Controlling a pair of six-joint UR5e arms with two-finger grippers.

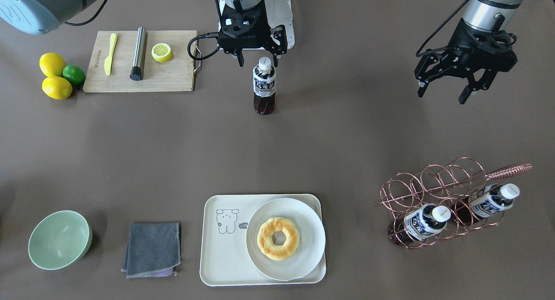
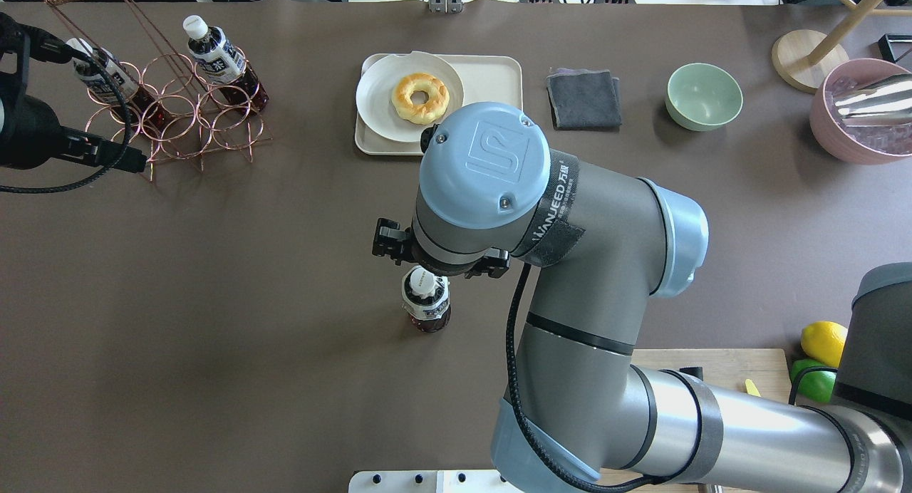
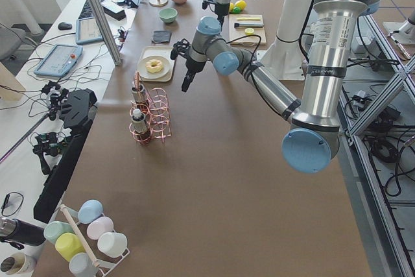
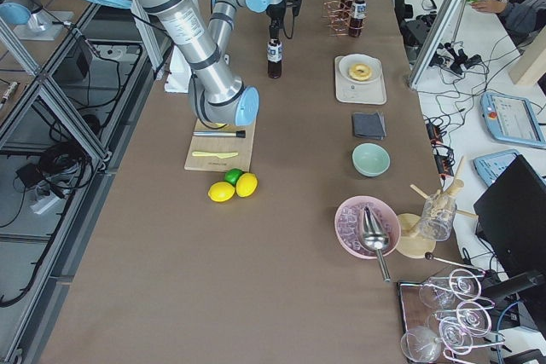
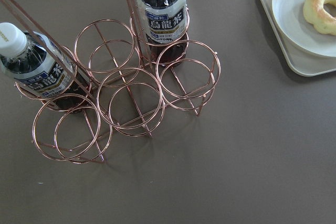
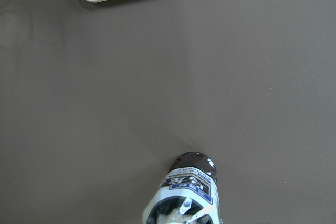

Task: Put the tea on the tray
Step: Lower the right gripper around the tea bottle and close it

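Note:
One tea bottle point(image 1: 264, 89) stands upright on the brown table, also in the overhead view point(image 2: 425, 304) and the right wrist view point(image 6: 184, 192). My right gripper point(image 1: 258, 62) is open just above its white cap, fingers apart on either side and not touching it. Two more tea bottles point(image 1: 427, 222) point(image 1: 494, 200) stand in a copper wire rack point(image 1: 433, 183). The cream tray point(image 1: 221, 256) with the bear drawing sits at the far table edge. My left gripper point(image 1: 442, 92) is open and empty, hovering short of the rack.
A white plate point(image 1: 303, 252) with a donut point(image 1: 277, 238) fills the tray's half nearer the rack. A grey cloth point(image 1: 151, 248) and a green bowl point(image 1: 60, 239) lie beyond the tray. A cutting board point(image 1: 173, 74) and lemons point(image 1: 56, 76) are near my right arm.

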